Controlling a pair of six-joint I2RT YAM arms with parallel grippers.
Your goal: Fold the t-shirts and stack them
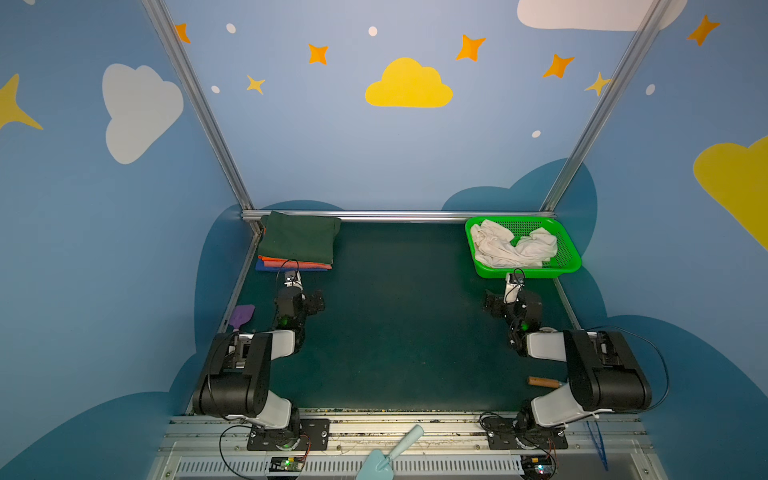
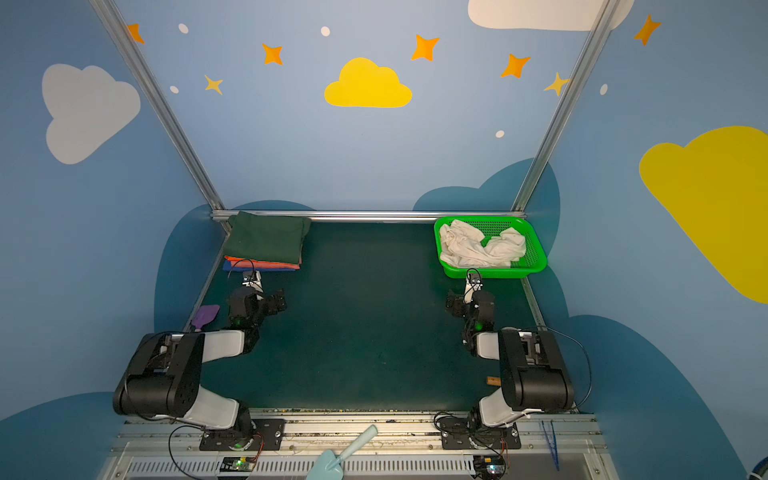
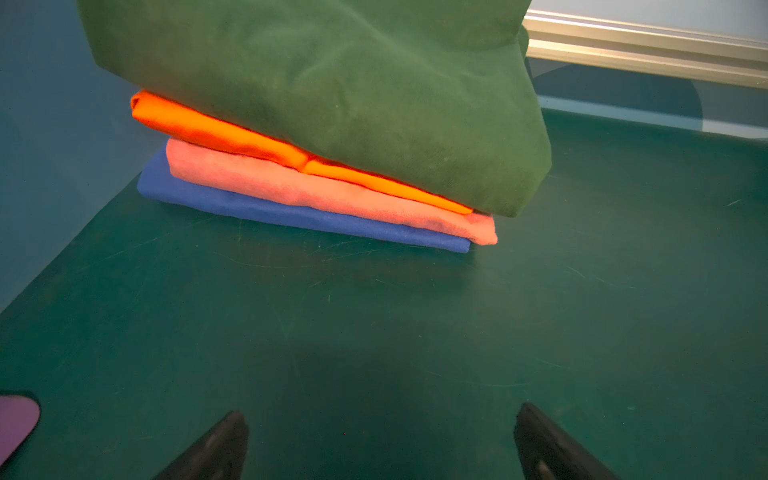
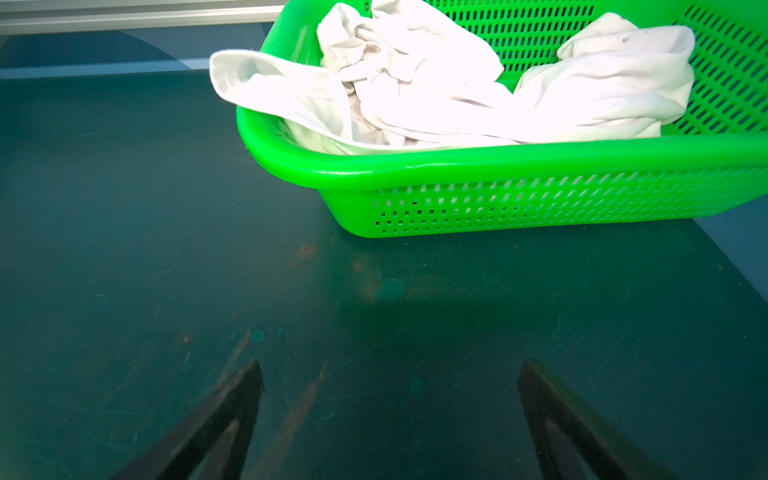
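**Step change: one fold done, one shirt left to fetch**

At the far left corner of the worktop [image 1: 395,324] the dark green t-shirt [image 1: 297,237] lies folded on top of the orange t-shirt [image 3: 232,133], the pink t-shirt [image 3: 311,187] and the blue t-shirt [image 3: 291,214]. Together they make a fairly tidy pile. The left tool [image 3: 380,419] hovers just short of that pile, jaws wide and holding nothing.

Across the bare middle, the right tool [image 4: 390,374] is also spread wide and empty. It points at the green mesh basket [image 4: 540,166] in the far right corner, where the white t-shirt [image 4: 457,83] lies crumpled with one edge draped over the rim.

I judge the green shirt's step finished and the fetching of the last shirt to be in hand. The next move calls for the right tool to reach over the rim, pinch a fold of white cloth, and lift it clear to the open middle for spreading.
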